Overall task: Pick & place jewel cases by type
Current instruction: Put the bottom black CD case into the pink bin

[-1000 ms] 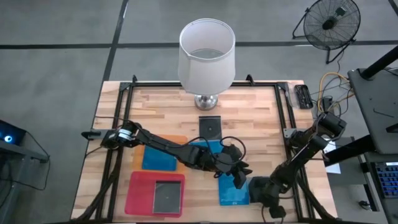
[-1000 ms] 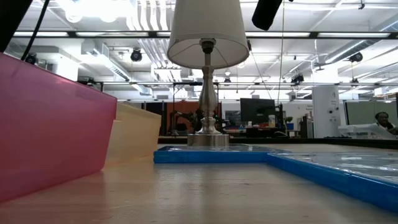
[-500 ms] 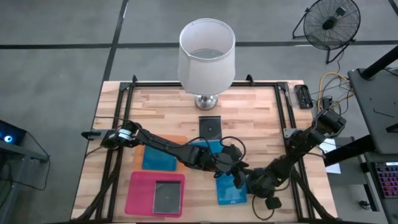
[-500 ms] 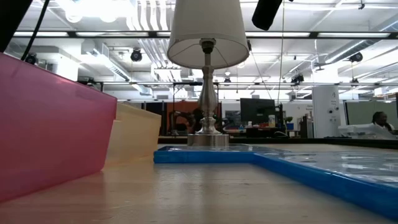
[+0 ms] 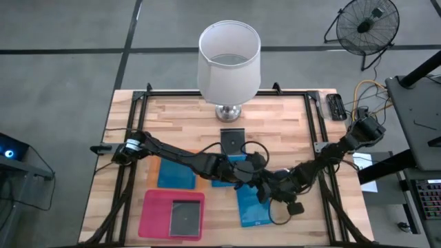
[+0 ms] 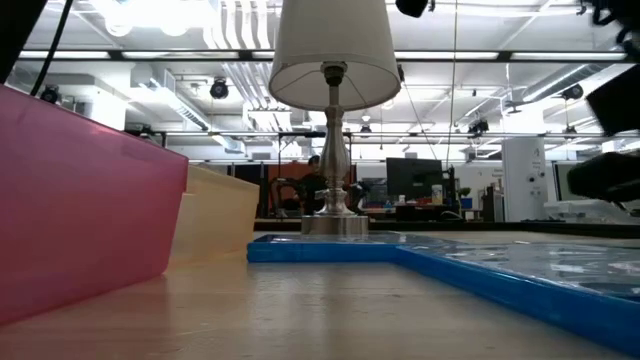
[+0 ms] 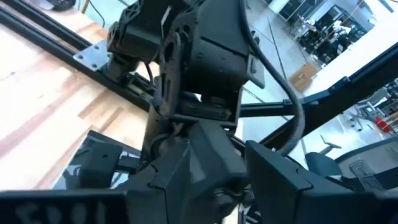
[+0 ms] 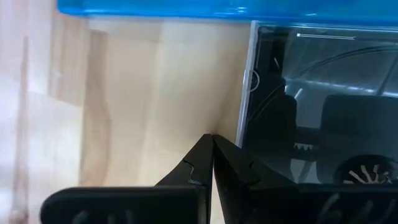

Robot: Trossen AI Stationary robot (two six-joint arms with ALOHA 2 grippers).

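Both arms meet mid-worktop (image 5: 172,117) over the blue jewel cases (image 5: 253,207). The right end effector (image 8: 213,167) is pinched shut, empty, just beside a clear jewel case (image 8: 323,106). The left end effector's (image 5: 260,184) fingers are hidden; cannot tell.

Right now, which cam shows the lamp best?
High view: the whole lamp shows from above, shade and base at the table's far edge. Low view shows its shade and stem side-on. Neither wrist view shows it.
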